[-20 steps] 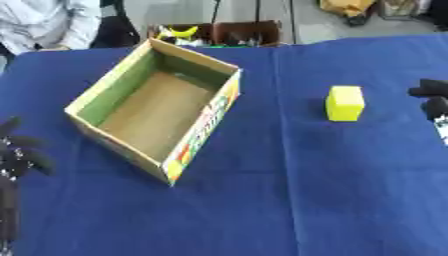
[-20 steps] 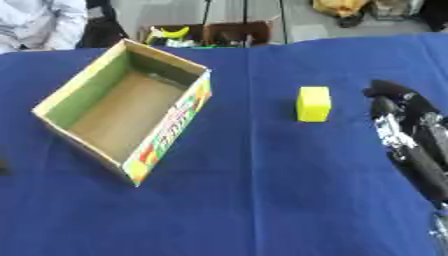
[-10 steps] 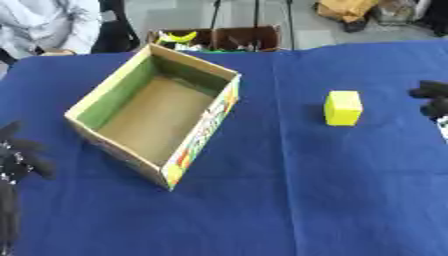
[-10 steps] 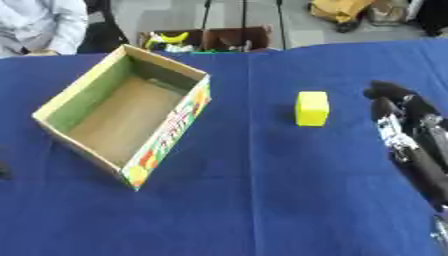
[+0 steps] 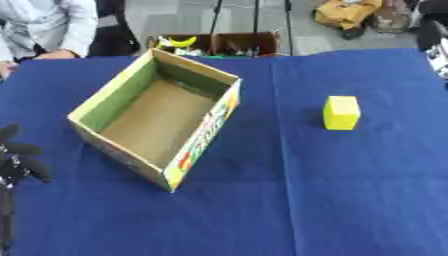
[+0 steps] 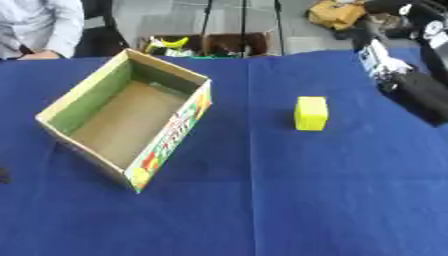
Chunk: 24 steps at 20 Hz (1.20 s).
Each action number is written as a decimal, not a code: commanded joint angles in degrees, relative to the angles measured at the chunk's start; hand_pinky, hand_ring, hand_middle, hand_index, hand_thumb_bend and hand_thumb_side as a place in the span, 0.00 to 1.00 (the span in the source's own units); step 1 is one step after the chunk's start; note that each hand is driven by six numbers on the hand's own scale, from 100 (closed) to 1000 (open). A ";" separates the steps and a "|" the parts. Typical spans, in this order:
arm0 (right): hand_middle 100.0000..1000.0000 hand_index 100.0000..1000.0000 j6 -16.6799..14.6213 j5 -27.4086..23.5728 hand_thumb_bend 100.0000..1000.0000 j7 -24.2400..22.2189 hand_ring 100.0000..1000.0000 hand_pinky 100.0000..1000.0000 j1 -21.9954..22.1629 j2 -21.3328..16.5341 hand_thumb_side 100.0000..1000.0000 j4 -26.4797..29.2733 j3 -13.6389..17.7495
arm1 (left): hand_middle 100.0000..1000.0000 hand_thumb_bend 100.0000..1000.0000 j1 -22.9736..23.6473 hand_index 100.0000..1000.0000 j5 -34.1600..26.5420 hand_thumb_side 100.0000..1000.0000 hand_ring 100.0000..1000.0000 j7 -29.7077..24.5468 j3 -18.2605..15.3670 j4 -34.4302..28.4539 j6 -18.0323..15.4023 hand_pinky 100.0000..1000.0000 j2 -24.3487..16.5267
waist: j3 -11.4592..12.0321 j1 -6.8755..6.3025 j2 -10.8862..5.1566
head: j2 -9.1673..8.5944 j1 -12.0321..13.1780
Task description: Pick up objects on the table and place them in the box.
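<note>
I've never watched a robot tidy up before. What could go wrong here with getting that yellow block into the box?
The block stands alone on the blue cloth, apart from the box, so it must be carried across and could be dropped. The right hand is off near the table's far right edge and would probably come at the block from the side, which might knock it over. The box sits askew and looks light, so a bump might shove it.

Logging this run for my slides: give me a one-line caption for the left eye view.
Empty cardboard box and yellow block apart on the blue table, left robot hand at the edge.
</note>
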State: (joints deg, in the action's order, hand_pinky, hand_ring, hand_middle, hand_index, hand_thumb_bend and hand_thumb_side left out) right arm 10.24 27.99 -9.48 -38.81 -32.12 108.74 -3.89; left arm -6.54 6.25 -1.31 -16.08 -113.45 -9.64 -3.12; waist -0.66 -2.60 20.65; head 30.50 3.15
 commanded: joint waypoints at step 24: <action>0.88 0.96 -12.06 11.57 0.46 -34.98 1.00 0.86 -18.60 -2.19 0.41 -25.47 -5.74 | 0.47 0.00 1.04 0.84 -0.60 0.97 0.35 -1.14 0.71 -1.14 0.23 0.30 -1.47 | 0.38 -0.28 -2.45 | 0.12 -2.44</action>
State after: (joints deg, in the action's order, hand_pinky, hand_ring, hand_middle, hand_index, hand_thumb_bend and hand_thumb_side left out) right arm -1.63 40.70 -42.69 -56.02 -32.71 83.75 -9.96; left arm -5.53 5.83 -2.23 -15.40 -113.45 -9.30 -3.54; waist -0.30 -3.01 19.60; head 30.73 0.82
